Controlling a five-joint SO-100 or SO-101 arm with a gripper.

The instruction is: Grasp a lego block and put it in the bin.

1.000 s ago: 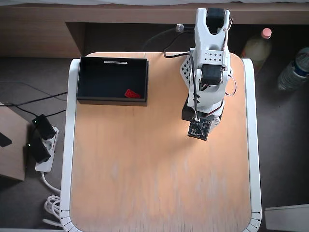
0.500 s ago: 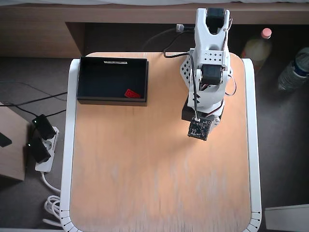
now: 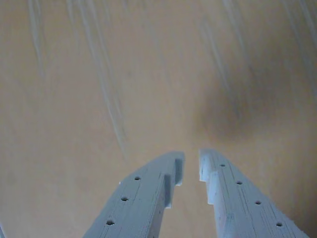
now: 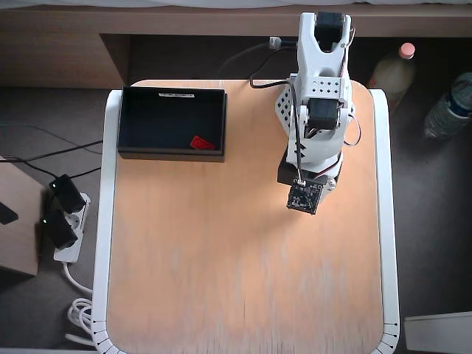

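Observation:
The red lego block (image 4: 198, 142) lies inside the black bin (image 4: 171, 154), near its front right corner, at the table's back left in the overhead view. The white arm (image 4: 318, 110) is folded at the back right, well apart from the bin. Its wrist camera board (image 4: 304, 198) covers the gripper from above. In the wrist view my gripper (image 3: 191, 161) points at bare wooden tabletop, its two white fingers (image 3: 148, 198) drawn together with only a thin slit and nothing between them. Neither bin nor block shows in the wrist view.
The wooden table (image 4: 243, 280) has a white rim. Two bottles (image 4: 391, 70) (image 4: 450, 103) stand on the floor to the right. A power strip (image 4: 63, 221) with cables lies on the floor to the left. A wooden shelf runs along the back.

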